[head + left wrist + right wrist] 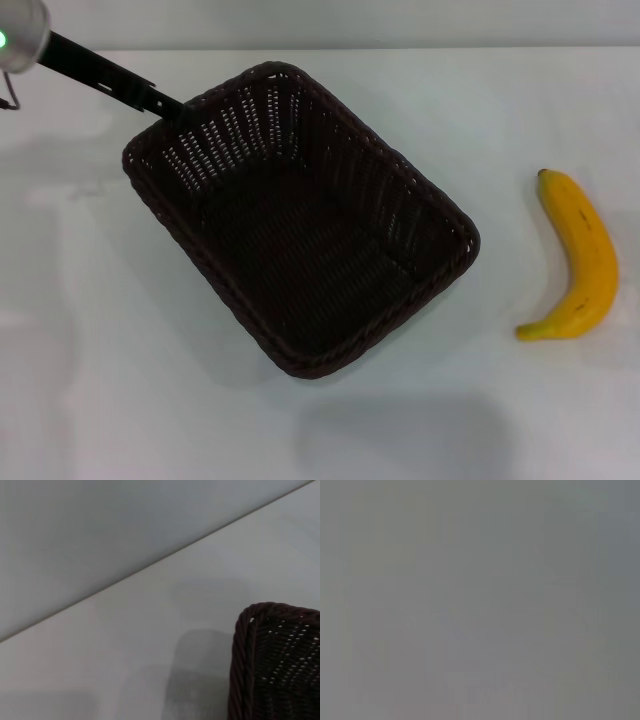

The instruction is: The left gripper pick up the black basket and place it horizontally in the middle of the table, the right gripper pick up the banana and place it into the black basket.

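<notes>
White table (pixel 100 380): head view alone shows banana (pixel 580 260); left gripper (pixel 168 105) state unclear.

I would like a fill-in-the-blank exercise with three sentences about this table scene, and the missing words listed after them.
1. The left tool reaches the black basket at its ______ rim, near a corner.
2. The banana lies on the table, on the robot's ______ of the basket.
3. The inside of the basket holds ______.

Missing words: far; right; nothing
</notes>
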### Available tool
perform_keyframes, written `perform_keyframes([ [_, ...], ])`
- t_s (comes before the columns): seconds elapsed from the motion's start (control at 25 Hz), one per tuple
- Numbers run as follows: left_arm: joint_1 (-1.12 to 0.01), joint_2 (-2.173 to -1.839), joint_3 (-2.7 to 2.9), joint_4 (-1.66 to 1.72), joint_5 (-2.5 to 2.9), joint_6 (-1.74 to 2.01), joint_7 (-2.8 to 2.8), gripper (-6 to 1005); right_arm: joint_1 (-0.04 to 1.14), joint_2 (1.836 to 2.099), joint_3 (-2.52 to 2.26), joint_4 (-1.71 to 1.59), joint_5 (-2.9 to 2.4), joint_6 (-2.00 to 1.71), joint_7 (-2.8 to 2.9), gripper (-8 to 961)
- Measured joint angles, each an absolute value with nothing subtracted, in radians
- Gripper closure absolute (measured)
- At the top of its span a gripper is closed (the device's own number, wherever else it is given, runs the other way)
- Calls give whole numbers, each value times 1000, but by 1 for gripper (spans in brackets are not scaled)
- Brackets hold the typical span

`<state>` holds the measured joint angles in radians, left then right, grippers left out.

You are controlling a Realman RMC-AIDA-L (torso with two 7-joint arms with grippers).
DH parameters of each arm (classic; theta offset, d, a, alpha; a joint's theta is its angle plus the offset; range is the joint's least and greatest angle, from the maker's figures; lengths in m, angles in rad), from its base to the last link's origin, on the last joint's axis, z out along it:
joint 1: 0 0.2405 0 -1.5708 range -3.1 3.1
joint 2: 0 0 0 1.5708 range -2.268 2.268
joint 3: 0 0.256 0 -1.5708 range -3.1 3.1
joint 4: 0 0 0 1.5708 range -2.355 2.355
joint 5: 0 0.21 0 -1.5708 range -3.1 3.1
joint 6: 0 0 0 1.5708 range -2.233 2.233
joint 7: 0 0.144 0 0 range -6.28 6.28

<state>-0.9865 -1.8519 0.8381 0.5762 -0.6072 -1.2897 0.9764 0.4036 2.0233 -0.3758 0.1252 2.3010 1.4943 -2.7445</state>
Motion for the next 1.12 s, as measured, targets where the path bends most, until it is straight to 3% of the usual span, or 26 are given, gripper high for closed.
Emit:
perform_keyframes([
  [0.28, -982, -1897, 851, 542, -575, -1183, 1034, 218, 408, 2024, -376, 127, 2301, 1495, -2727, 81],
  [0.68, -982, -1928, 851, 514, -582, -1141, 1086, 222, 414, 2025, -376, 127, 2300, 1496, -2715, 80],
  [1.12, -969, -1933, 846, 511, -606, -1133, 1103, 554, 408, 2025, -376, 127, 2299, 1497, -2715, 80],
])
